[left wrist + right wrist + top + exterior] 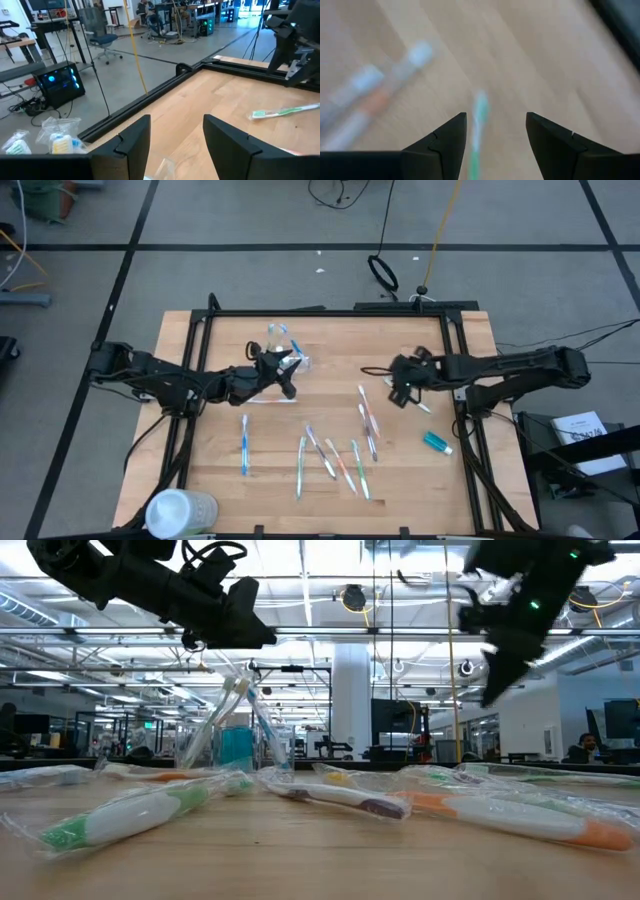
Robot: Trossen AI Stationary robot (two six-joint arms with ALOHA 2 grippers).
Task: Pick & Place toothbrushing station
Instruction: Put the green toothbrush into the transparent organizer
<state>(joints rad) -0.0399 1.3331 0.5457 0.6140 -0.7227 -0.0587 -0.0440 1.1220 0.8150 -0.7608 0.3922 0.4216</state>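
Observation:
A small clear cup stands upright on the table's far middle, with wrapped toothbrushes leaning in it. My left gripper hovers open just near of the cup, pointing almost level. A scrap of clear wrapping shows low between its fingers; I cannot tell if it touches them. My right gripper hangs open above the table's right half, tilted down over a green toothbrush. Several wrapped toothbrushes lie flat near the front. A teal toothpaste tube lies at the right.
A white cylindrical container stands at the near left corner. One blue toothbrush lies apart on the left. A black frame rail runs along the table's far edge and sides. Bare wood lies between the two grippers.

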